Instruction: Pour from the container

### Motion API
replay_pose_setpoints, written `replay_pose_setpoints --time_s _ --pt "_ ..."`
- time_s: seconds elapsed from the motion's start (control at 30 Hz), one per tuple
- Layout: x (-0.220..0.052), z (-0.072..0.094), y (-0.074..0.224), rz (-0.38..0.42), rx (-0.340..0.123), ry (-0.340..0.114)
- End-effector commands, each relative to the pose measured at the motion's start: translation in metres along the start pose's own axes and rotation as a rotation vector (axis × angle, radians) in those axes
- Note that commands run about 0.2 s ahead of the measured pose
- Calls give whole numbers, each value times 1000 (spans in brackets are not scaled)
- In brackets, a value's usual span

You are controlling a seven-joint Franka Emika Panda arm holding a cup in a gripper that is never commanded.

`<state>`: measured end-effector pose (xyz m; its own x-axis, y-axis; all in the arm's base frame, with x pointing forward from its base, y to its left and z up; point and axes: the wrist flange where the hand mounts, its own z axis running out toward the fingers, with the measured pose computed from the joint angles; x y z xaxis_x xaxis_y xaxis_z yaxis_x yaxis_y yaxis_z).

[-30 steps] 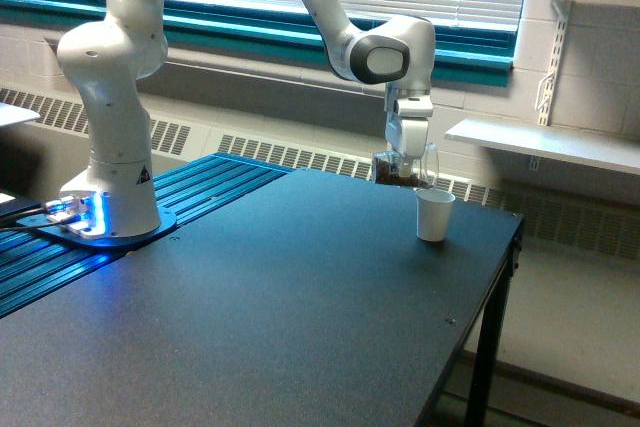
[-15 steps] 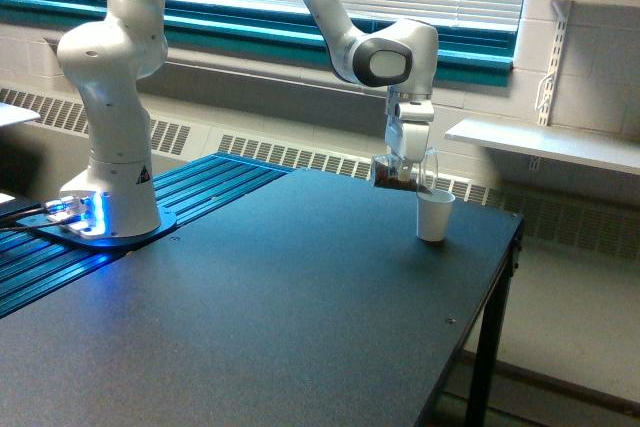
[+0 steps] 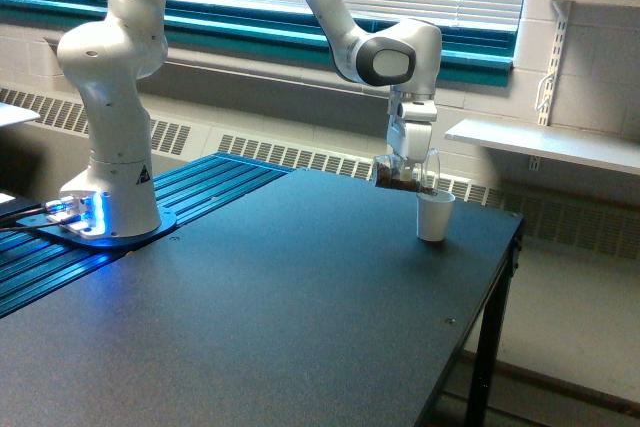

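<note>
The container (image 3: 403,176), a small clear cup with brown granular material inside, lies tipped almost on its side in my gripper (image 3: 408,162), which is shut on it. Its mouth points toward the exterior view's right, just above the rim of a small white paper cup (image 3: 433,216). That white cup stands upright on the dark table (image 3: 250,307) near its far right corner. Whether any material is falling at this moment is too small to tell.
The arm's white base (image 3: 110,197) stands on a blue-lit ribbed platform at the exterior view's left. The table's right edge (image 3: 495,292) runs close to the white cup. A white wall shelf (image 3: 545,142) hangs behind, to the right.
The gripper and the tipped container have barely moved, keeping the mouth over the white cup. The white cup has not moved.
</note>
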<state>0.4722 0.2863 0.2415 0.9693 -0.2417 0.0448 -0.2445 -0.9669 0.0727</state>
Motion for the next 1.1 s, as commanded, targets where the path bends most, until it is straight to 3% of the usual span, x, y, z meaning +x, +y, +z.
replay_pose_setpoints --time_s 0.03,1.1 --pt "2 -1 1 -17 -13 -1" --pt "8 0 0 -26 -37 -12"
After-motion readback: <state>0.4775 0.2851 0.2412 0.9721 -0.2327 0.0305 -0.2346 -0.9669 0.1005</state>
